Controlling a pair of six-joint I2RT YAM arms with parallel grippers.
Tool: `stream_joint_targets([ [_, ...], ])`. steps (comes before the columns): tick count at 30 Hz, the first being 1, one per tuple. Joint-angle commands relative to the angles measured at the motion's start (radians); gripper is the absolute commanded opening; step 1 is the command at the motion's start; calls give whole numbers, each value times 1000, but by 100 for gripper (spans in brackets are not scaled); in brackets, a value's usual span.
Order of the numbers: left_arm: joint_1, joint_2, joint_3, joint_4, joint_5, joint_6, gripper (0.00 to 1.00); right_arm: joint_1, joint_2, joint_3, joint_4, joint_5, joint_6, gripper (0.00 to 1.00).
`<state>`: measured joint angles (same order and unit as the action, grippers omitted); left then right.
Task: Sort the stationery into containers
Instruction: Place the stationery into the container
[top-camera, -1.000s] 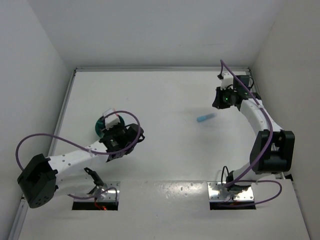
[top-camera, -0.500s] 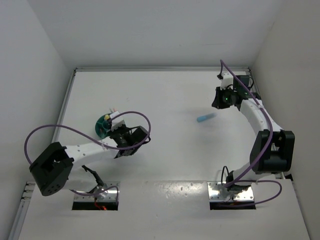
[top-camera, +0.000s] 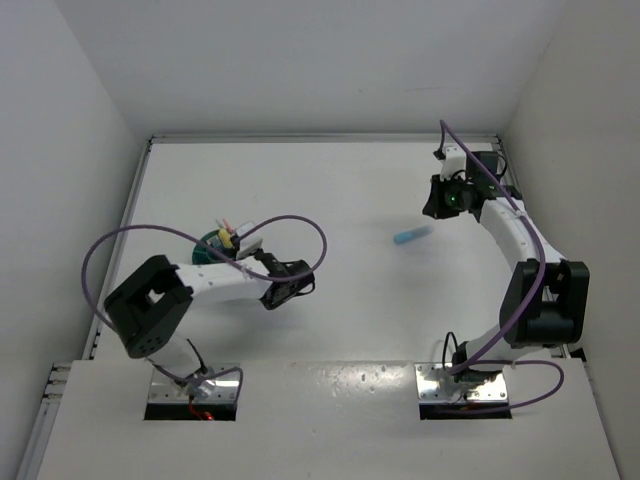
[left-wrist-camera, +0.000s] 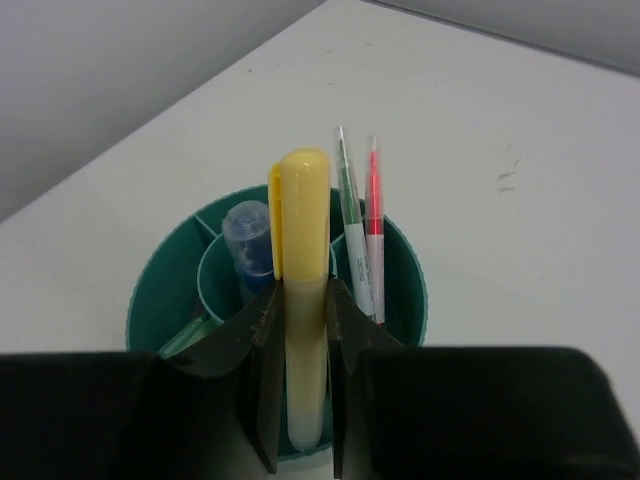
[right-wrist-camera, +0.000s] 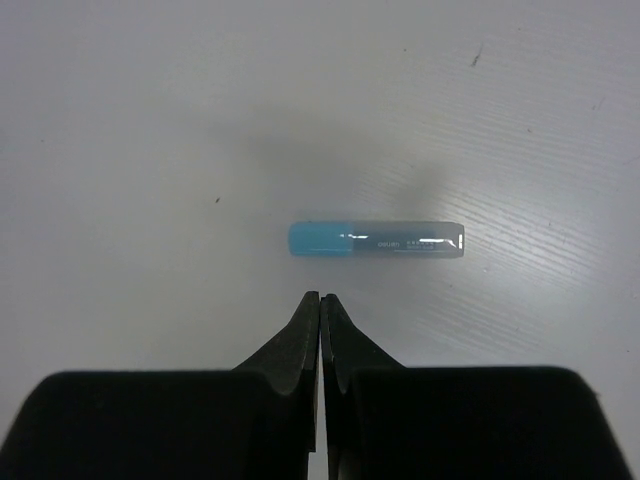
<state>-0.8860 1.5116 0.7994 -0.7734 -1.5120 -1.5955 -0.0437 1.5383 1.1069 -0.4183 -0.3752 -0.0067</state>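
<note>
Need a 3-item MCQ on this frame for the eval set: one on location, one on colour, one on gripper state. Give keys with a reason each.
1. Where is the blue-capped tube?
A. Propped on a box
B. Lying flat on the table
C. Standing upright against the wall

2. What colour is the marker in the left gripper?
A. Pink
B. Blue
C. Yellow

3. How is the right gripper set?
A. Shut, holding nothing
B. Shut on the tube
C. Wide open

Key
1 B: the right wrist view shows it flat on the bare surface, ahead of the gripper.
2 C: the left wrist view shows a yellow body clamped in it.
3 A: its jaws meet with nothing between them, and the tube lies apart from them.
</note>
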Motion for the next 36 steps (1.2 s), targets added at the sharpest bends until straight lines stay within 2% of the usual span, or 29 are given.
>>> stream_joint_targets([
  [1,-28,123,81,-528,-241,-594,5,-4,-6,-1,42,-34,-13,0],
  [2,-28,148,95,-529,-241,-562,5,-4,-6,-1,42,-34,-13,0],
  [6,-41,162,61,-529,-229,-630,5,-4,3,-1,42,-34,-13,0],
  [9,-41,162,61,-529,-229,-618,6,-4,3,-1,42,-34,-13,0],
  [12,-41,153,61,-529,-229,-609,22,-4,3,-1,42,-44,-13,0],
  [13,-41,153,61,-529,-229,-609,36,-4,3,-1,42,-44,-13,0],
  [16,-41,174,83,-529,-238,-581,55,-4,3,-1,42,-44,-13,0],
  [17,-41,174,83,-529,-238,-581,57,-4,3,-1,42,-44,-13,0],
  [20,-41,174,104,-529,-247,-558,61,-4,3,-1,42,-44,-13,0],
  [28,-76,154,233,-529,-257,-414,61,-4,3,-1,42,-44,-22,0],
  [29,-96,154,251,-529,-257,-394,59,-4,3,-1,42,-54,-22,1],
  [32,-140,115,319,-529,-257,-327,49,-4,3,10,13,-85,-65,32],
  [33,-178,105,337,-529,-257,-310,29,-4,12,24,-2,-99,-81,44],
  [34,-197,96,359,-529,-257,-290,20,-4,13,24,-34,-128,-97,58],
  [36,-247,72,446,-529,-208,-206,0,-4,23,53,-89,-195,-189,63],
])
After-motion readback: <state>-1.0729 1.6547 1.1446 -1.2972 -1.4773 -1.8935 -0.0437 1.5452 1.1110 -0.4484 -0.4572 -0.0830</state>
